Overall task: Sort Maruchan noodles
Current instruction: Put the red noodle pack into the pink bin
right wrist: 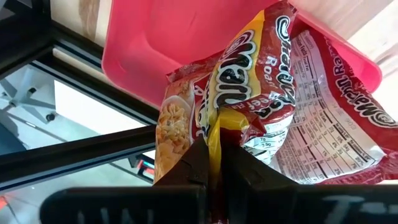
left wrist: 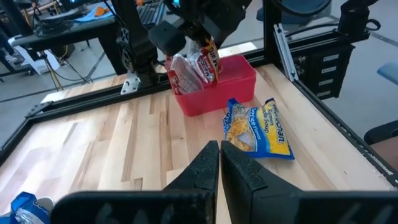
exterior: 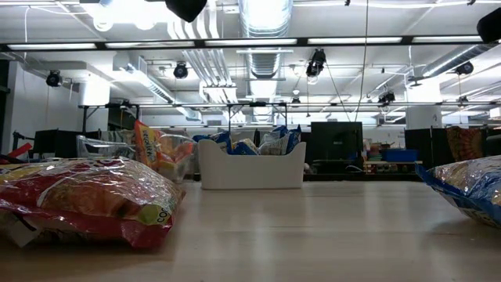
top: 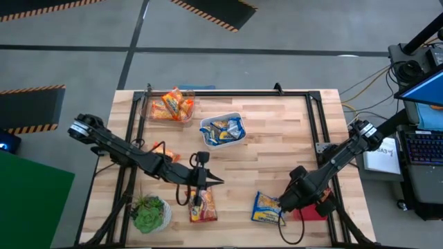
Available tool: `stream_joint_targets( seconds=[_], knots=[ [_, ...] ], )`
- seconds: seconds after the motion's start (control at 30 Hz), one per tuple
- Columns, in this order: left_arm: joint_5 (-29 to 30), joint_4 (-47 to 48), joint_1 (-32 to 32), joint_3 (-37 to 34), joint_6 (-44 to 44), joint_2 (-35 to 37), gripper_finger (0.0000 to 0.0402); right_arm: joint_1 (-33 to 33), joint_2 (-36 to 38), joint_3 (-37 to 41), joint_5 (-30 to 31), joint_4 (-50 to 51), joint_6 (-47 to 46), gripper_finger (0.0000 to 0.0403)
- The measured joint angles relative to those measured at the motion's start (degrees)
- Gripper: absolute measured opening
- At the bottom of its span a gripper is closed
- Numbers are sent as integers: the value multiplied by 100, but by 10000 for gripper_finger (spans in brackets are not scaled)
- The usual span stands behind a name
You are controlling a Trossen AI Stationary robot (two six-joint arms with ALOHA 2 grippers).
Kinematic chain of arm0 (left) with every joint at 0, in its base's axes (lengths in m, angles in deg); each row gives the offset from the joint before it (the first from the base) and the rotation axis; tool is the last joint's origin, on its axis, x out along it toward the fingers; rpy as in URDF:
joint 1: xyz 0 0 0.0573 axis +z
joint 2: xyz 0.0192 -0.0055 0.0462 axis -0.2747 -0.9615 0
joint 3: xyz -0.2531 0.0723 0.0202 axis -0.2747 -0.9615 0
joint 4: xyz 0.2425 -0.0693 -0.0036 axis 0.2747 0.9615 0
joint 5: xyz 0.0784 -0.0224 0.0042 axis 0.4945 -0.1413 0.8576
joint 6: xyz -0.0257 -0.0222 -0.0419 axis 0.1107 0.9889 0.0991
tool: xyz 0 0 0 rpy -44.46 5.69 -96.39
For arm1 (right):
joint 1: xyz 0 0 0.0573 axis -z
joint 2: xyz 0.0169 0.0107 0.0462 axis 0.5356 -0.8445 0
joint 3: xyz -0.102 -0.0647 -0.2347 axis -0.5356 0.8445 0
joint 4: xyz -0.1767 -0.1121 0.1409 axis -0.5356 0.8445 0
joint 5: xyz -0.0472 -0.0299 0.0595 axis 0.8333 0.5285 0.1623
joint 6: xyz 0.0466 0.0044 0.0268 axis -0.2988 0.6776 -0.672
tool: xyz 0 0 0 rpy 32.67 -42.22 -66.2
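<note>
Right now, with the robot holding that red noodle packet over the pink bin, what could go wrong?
1. The right end effector pinches only a thin edge of the red Maruchan packet, so the crinkly plastic might slip out early.
2. The pink bin sits at the table's edge by the frame; a packet released off-centre could fall outside it.
3. The blue Maruchan packet lies close beside the right arm, which might nudge it when moving away.

A wooden table (top: 263, 155) is seen bearing a clear bin (top: 154, 111), white bin (top: 220, 140), pink bin (top: 320, 209), plant (top: 149, 214), and loose packets (top: 266, 207).
</note>
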Motion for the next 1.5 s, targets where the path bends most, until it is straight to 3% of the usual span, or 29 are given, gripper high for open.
stream_joint_targets(
  seconds=[0.23,0.6,1.0,1.2,1.5],
  knots=[
    [0,25,0,0,22,-122,0,-13,-44,30,9,9,107,13],
    [0,20,4,0,31,-120,0,-26,153,-3,-179,7,-461,13],
    [0,22,4,0,66,-120,0,-24,-340,39,238,4,385,13],
    [0,23,4,0,69,-118,0,-24,-594,76,559,3,400,13],
    [0,28,4,0,87,-116,0,-24,-688,89,565,4,281,17]
  ],
)
